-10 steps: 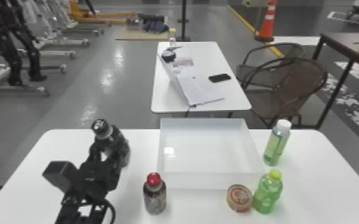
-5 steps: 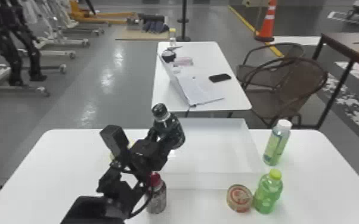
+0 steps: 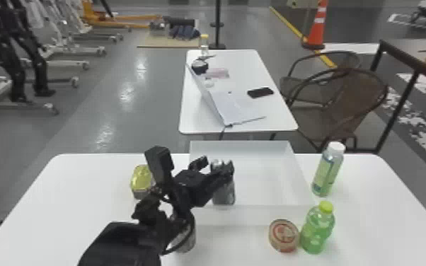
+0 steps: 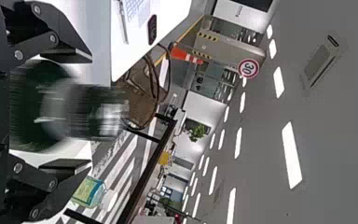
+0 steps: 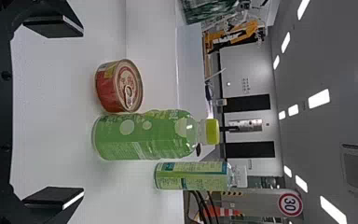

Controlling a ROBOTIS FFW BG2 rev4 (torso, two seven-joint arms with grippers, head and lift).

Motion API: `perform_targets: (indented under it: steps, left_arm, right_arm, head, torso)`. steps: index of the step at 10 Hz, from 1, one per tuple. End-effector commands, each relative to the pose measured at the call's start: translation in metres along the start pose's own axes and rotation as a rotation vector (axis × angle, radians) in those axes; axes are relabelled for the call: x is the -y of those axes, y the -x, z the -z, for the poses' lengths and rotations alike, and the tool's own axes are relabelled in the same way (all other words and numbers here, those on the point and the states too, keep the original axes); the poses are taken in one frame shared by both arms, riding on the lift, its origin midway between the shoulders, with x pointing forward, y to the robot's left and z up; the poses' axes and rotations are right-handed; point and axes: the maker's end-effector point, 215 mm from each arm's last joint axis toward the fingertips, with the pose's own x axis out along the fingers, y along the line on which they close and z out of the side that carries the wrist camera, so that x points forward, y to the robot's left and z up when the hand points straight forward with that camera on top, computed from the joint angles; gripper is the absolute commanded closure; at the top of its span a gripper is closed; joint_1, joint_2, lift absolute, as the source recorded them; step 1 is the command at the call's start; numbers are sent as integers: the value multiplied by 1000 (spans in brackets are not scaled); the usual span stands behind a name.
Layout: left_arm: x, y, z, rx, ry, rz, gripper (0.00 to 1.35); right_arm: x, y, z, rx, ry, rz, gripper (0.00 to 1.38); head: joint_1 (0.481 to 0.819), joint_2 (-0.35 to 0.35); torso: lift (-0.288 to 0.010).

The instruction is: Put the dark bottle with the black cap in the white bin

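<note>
Main risk: the dark bottle (image 3: 224, 192) tipping. It's roughly upright, cap up, between the fingers of the L gripper (image 4: 91, 112), which are spread wide w/ a gap on each side – looks let go or nearly so, prob. nothing clamping it. It's at the near L part of the white bin (image 3: 258, 150), low by the near wall; can't tell if its base is on the bin floor. If there's a drop left, it may topple or roll inside, or catch the near wall & lean.

2nd risk: pulling back sideways or closing early, so a finger clips the cap or body & knocks it. Straight up first, then back, is prob. safest.

Edges: near & L walls of bin are the snags. Under the L arm there's a partly hidden bottle (image 3: 186, 237) on the counter (image 3: 63, 212), plus a yellow tin (image 3: 141, 181) just L of the wrist; a low elbow on retreat could hit either.

Room: rest of bin, esp. centre & R, is open. R gripper (image 5: 83, 112) is wide & empty, idle near the red tin (image 3: 284, 235) & green bottle (image 3: 317, 228), w/ the white-capped bottle (image 3: 328, 169) beyond – no need to move it.
</note>
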Motion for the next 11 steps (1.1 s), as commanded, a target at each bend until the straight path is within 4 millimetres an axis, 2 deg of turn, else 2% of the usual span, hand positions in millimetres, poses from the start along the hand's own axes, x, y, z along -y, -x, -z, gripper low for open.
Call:
perform_targets:
  steps: [1,3,5,7,8,9,10,11]
  left_arm:
    - [-7,2,-8,16,-6,-14,45]
    - [-9,4,-5,11,-9,-20,211]
    - [-9,9,-11,37,4,-39,222]
    - [-7,25,-33,92,13,-80,222]
    - [-14,41,-58,148,-19,-109,222]
    - [-32,68,-74,178,-82,-170,222]
    - [-57,103,-81,200,-129,-257,222]
    - [-89,153,-73,204,-155,-371,222]
  right_arm:
    - [0,0,0,0,0,0,98]
    - [0,0,0,0,0,0,98]
    - [1,1,0,0,1,-1,98]
    - [1,0,-1,0,3,-2,98]
    - [1,1,0,-2,2,0,98]
    - [1,1,0,-2,4,-1,98]
    - [1,1,-1,-1,7,-2,98]
    - [0,0,-3,0,11,-4,98]
  head:
    - [549,0]
    - [549,0]
    - [549,0]
    - [549,0]
    - [549,0]
    - [549,0]
    - [549,0]
    - [549,0]
  torso:
    - [-100]
    - [-100]
    - [-100]
    - [-100]
    - [-100]
    - [-100]
    - [-100]
    - [-100]
